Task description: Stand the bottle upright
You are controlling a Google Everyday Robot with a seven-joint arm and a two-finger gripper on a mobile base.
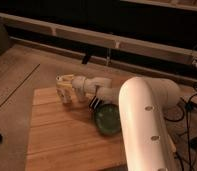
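Dim room — wooden table (57,140), tan floor (22,75), dark wall behind.

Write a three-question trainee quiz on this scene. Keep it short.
1. True or false: the gripper is at the far left part of the wooden table.
2. Which lies nearer the white arm: the green bowl or the bottle?
3. What colour is the bowl: A red, B green, C blue?

Key: 1 true; 2 the green bowl; 3 B.
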